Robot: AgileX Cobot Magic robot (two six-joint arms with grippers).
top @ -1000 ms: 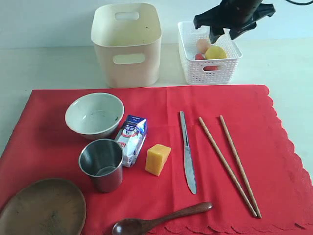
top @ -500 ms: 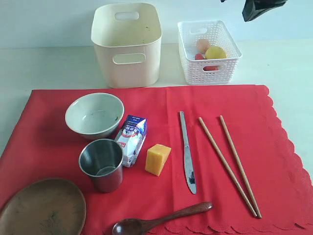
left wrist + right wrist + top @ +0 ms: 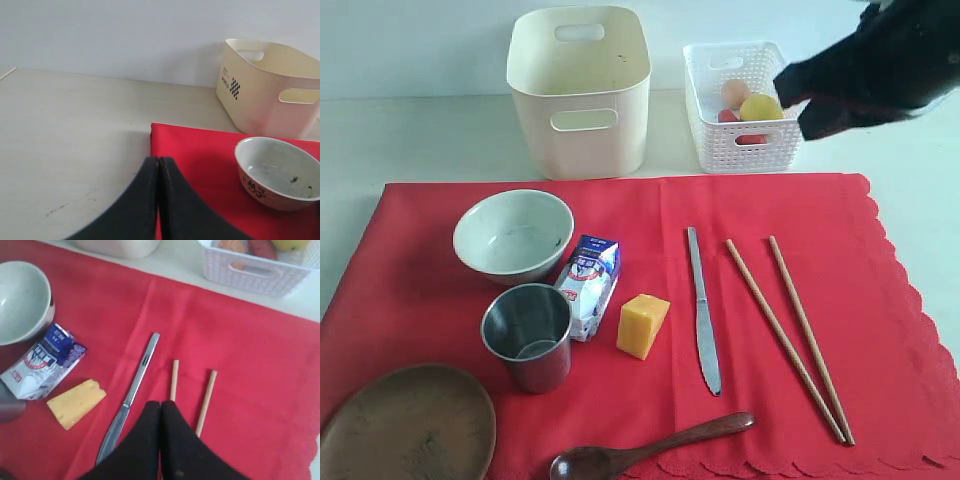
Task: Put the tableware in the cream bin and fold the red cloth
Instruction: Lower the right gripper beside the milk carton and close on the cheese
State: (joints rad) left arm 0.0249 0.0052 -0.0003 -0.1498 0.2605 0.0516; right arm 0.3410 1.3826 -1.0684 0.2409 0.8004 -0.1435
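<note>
Beside cream bin [image 3: 582,145], basket [image 3: 745,150] with lemon [image 3: 761,107]

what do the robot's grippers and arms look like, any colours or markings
Both look alike: the left gripper and the right gripper each have two plain matte black fingers, broad at the base, curving in to narrow tips. No markings or cables show. In the exterior view the right arm is a blurred black bulk.

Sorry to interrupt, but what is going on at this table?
Nothing is held. The right end effector, shut and empty, hovers above the knife and chopsticks; the left end effector, also shut, hangs near the bowl. These lie, with cup, plate and spoon, on the unfolded red cloth, outside the cream bin.
</note>
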